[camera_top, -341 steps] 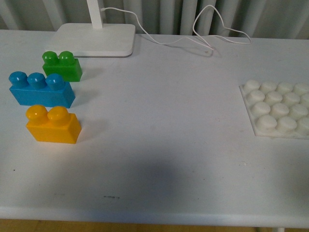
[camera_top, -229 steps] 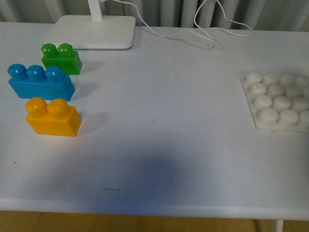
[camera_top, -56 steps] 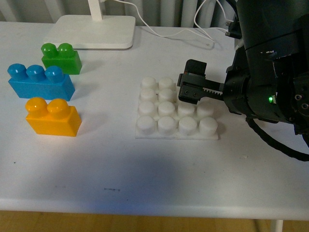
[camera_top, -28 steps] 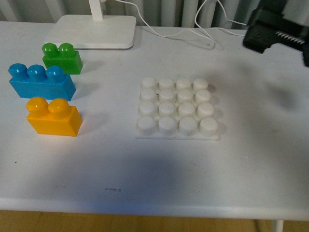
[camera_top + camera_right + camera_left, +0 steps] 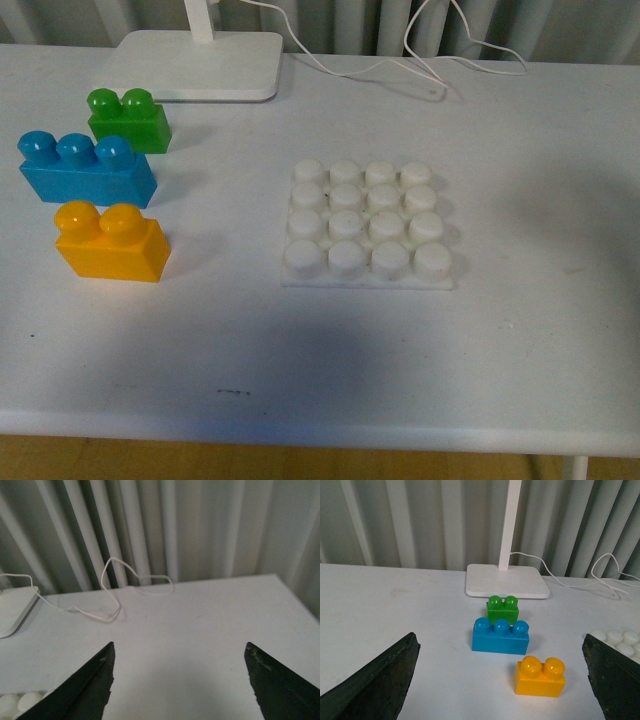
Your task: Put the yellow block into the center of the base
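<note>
Table [image 5: 560, 350], big and white, holds everything. The left gripper [image 5: 499, 636] is wide open. Its two dark fingers [image 5: 375, 685] are far apart and nothing is between them. It hangs over the table and its camera sees the three bricks. The right gripper [image 5: 178, 645] is wide open too and holds nothing. Its fingers [image 5: 85, 685] sit over the far right part of the table.

The lamp foot [image 5: 195, 65] is a smooth white slab at the back left. The base [image 5: 367, 232] lies flat in the middle of the table, and all its round white bumps are bare.

The blue brick [image 5: 88, 175] stands on the left side with three bumps on top. The yellow block [image 5: 110, 245] stands just in front of it, bumps up, closest to the front edge. It is well apart from the base and no gripper touches it. The green brick [image 5: 128, 120] stands just behind the blue one, near the lamp foot. A thin white cable [image 5: 440, 55] loops along the back of the table
</note>
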Controlling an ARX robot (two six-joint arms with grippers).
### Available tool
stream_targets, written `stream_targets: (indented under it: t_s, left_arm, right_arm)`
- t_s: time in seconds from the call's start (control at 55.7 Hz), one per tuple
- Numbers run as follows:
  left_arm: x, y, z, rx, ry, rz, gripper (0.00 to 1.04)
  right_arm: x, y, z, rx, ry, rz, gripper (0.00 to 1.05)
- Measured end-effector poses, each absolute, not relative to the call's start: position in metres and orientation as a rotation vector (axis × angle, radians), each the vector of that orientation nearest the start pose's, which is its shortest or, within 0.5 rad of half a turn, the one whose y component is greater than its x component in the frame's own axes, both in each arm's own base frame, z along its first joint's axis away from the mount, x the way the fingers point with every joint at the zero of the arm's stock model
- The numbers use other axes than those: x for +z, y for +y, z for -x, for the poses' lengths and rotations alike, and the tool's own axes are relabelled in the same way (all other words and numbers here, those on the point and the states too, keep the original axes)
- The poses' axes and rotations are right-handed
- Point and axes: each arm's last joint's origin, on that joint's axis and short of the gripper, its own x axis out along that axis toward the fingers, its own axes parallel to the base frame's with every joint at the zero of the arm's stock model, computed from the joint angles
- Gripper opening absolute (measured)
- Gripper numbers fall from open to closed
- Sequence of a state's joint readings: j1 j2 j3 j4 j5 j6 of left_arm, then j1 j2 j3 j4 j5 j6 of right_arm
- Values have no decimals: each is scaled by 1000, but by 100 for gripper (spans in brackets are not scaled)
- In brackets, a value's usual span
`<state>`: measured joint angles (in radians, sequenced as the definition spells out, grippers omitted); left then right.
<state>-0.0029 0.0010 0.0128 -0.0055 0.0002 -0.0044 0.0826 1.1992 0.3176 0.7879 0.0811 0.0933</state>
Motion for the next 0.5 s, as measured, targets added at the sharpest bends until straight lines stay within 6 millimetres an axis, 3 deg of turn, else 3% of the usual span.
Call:
stream_targets:
  t_s: [0.18,0.431,0.503]
  left_arm:
    - [167,0,-97,-3,-6,4,98]
    - [167,0,-97,-3,-6,4,98]
    - [167,0,-97,-3,-6,4,98]
  right_arm:
    - [188,1,-184,-3,6,-22,44]
    - [178,0,-162,-1,13,-6,1]
    - [176,0,-157,0,12,-3,1]
